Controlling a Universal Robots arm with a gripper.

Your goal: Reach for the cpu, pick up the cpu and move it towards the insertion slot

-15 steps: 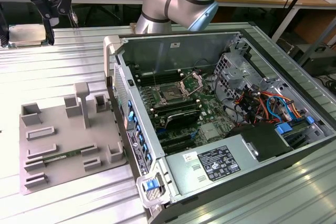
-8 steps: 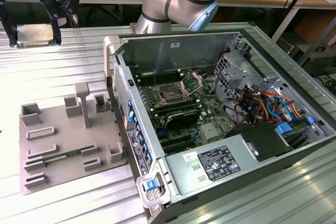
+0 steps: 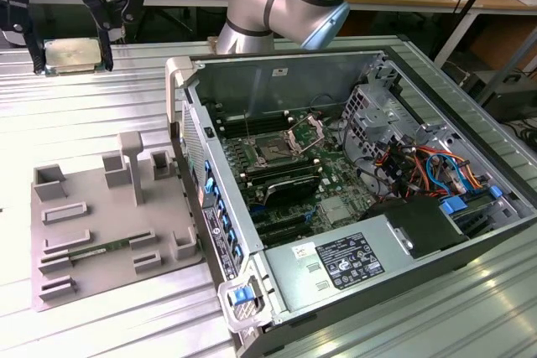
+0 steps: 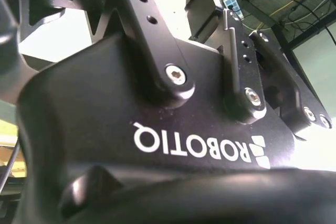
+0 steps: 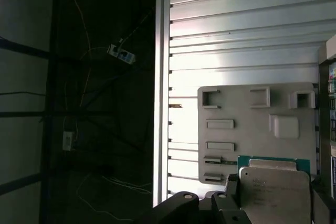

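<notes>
The cpu (image 3: pixel 74 54), a thin square chip with a silver top, hangs above the ribbed table at the exterior view's far left. My gripper (image 3: pixel 73 63) is shut on it, one black finger on each side. In the first wrist view the cpu (image 5: pixel 275 192) shows its pale lid and green edge between the fingers (image 5: pixel 231 184), high over a grey fixture plate. The insertion slot (image 3: pixel 273 151), a dark square socket with its silver bracket (image 3: pixel 306 132) hinged up, lies on the motherboard inside the open case, well to the exterior view's right of the gripper.
A grey fixture plate (image 3: pixel 101 224) with raised blocks lies on the table below and nearer than the gripper. The open computer case (image 3: pixel 180 115) has a tall side wall between plate and socket. Inside it are a power supply (image 3: pixel 352 257), a drive cage (image 3: pixel 373 115) and cable bundles (image 3: pixel 428 165).
</notes>
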